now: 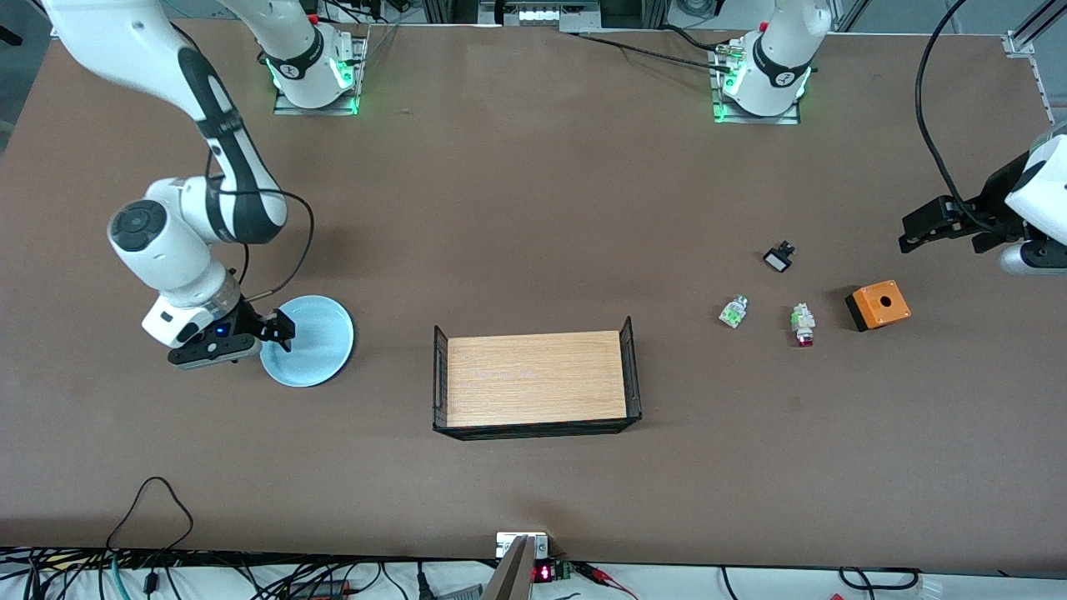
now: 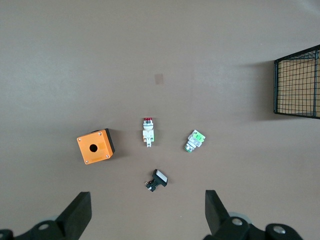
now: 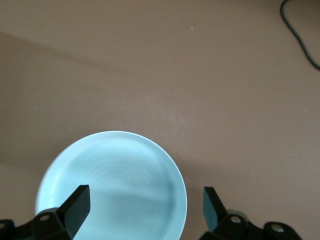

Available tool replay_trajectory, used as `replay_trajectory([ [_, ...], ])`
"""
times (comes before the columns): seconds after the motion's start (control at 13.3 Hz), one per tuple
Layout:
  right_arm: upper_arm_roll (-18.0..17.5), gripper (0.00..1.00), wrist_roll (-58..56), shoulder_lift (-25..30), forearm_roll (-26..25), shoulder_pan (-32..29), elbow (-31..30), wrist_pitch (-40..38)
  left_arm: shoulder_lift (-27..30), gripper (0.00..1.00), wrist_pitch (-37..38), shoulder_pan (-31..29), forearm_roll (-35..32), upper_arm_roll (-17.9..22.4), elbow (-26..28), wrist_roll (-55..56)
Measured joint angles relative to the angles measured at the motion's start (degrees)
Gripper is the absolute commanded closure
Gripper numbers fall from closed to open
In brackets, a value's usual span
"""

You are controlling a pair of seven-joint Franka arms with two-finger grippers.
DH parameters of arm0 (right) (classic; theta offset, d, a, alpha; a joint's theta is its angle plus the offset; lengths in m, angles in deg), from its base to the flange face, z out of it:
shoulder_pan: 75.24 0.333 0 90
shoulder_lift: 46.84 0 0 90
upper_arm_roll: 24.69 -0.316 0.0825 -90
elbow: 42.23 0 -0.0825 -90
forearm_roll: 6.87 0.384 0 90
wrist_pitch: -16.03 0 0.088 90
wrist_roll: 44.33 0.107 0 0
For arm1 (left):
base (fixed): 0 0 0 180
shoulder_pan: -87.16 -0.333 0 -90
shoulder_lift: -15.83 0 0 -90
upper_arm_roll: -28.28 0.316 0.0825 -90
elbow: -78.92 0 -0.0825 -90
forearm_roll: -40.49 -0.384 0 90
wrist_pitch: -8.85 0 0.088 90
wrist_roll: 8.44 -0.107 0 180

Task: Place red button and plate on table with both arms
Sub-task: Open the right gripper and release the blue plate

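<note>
Red button (image 1: 804, 325) lies flat on the table (image 1: 533, 208), long axis toward the front camera, red cap nearest; plate (image 1: 313, 340) flat; right gripper (image 1: 282, 332) wide over its edge; left gripper (image 1: 913, 233) wide, empty.

One plate (image 1: 313, 340), three buttons (image 1: 804, 323), one box (image 1: 879, 305)

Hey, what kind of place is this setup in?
Probably a robotics lab: two white jointed robot arms bolted to a wide brown matte tabletop, with loose black cables along its edge.
</note>
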Motion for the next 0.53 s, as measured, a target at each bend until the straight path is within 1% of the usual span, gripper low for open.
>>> replay_trajectory([
  [0.23, 0.08, 0.00, 0.39, 7.70, 0.03, 0.08, 10.41, -24.51, -0.07, 0.00, -0.14, -0.01, 0.00, 0.03, -0.64, 0.00],
  [0.3, 0.10, 0.00, 0.63, 10.37, 0.04, 0.08, 15.03, -35.68, -0.09, 0.00, -0.14, -0.01, 0.00, 0.03, -0.93, 0.00],
  [0.45, 0.13, 0.00, 0.66, 12.41, 0.03, 0.06, 17.46, -43.55, -0.10, 0.00, -0.14, -0.01, 0.00, 0.03, -1.06, 0.00],
  [0.53, 0.21, 0.00, 0.70, 13.11, 0.03, -0.13, 17.59, -44.65, -0.12, 0.00, -0.14, -0.02, 0.00, 0.04, -1.11, 0.00],
])
